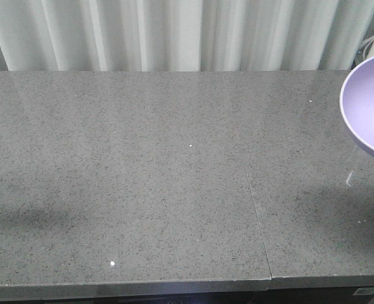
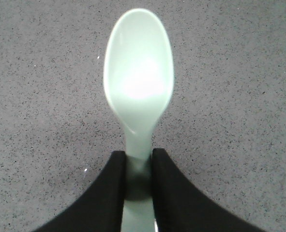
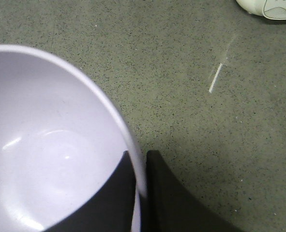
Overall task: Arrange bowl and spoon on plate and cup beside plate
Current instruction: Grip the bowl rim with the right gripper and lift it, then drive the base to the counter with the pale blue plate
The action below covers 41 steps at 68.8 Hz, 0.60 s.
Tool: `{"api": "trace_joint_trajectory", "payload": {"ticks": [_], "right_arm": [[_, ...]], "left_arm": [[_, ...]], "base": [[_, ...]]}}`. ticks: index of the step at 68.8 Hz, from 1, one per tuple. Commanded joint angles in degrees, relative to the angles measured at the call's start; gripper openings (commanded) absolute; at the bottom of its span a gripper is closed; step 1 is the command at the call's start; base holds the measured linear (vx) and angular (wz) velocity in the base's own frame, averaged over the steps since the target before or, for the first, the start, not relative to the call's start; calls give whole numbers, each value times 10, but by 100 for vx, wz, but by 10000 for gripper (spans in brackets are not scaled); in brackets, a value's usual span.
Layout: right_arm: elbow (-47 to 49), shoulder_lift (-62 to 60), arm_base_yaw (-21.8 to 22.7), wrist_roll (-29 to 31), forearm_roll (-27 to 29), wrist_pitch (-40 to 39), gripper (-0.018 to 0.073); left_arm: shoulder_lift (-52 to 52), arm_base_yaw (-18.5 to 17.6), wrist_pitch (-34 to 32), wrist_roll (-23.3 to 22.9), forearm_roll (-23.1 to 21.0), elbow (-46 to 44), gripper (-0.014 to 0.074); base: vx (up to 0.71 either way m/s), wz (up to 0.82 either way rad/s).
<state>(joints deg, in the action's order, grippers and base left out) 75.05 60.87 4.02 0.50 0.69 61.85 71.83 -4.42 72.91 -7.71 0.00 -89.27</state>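
The lavender bowl point(image 1: 370, 104) hangs tilted above the table at the front view's right edge; its holder is outside that view. In the right wrist view my right gripper point(image 3: 141, 159) is shut on the bowl point(image 3: 51, 140), pinching its rim with one finger inside and one outside. The left wrist view shows my left gripper point(image 2: 139, 157) shut on the handle of the mint-green spoon point(image 2: 139, 79), whose scoop points away over the grey counter. The plate and the cup are out of view.
A grey speckled counter point(image 1: 142, 177) fills the front view, with a seam running toward its front edge at the right and white curtains behind it. A white object point(image 3: 268, 7) lies at the top right corner of the right wrist view.
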Motion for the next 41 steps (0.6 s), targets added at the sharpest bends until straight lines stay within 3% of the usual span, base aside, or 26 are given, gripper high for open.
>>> {"api": "trace_joint_trajectory", "payload": {"ticks": [1, 41], "right_arm": [[16, -4, 2, 5, -2, -34, -6], [16, -4, 2, 5, -2, -33, -6]], "left_arm": [[-13, -4, -13, -2, -4, -16, -6], [-13, -4, -13, -2, -4, -16, -6]], "base": [[0, 0], [0, 0]]}}
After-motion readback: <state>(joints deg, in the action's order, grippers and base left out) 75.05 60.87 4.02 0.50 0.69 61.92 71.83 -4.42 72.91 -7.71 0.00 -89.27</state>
